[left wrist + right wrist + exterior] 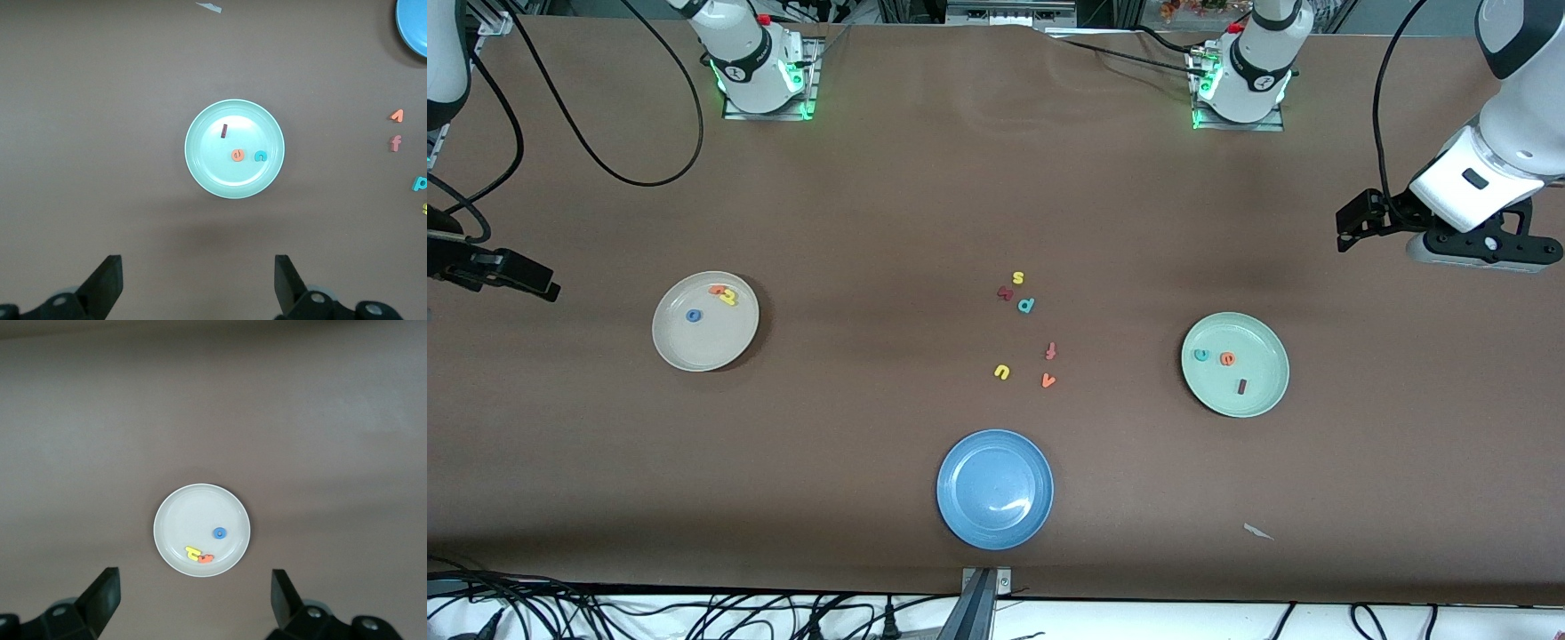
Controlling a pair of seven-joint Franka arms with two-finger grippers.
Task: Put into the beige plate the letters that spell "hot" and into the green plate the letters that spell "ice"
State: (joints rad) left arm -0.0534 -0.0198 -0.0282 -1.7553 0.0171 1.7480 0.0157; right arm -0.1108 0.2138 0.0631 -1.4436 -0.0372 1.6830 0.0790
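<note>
Both words look sorted, and that explains the layout. The beige plate (705, 321), toward the right arm's end of the counter (925, 196), carries the blue o (693, 316), with the yellow h (729, 297) and orange t (717, 289) touching each other near its rim. The green plate (1235, 364), toward the left arm's end, carries the teal c (1201, 355), the orange e (1227, 359) and the maroon i (1241, 386), each apart. The spare letters (1024, 333) lie loose between the plates, and the blue plate (995, 488) sits nearest the front camera. The left hand (199, 283) hangs high over the counter beside the green plate, fingers spread wide, holding nothing. The right hand (195, 600) hangs out past the beige plate, equally wide and empty. My read: both arms are parked.
</note>
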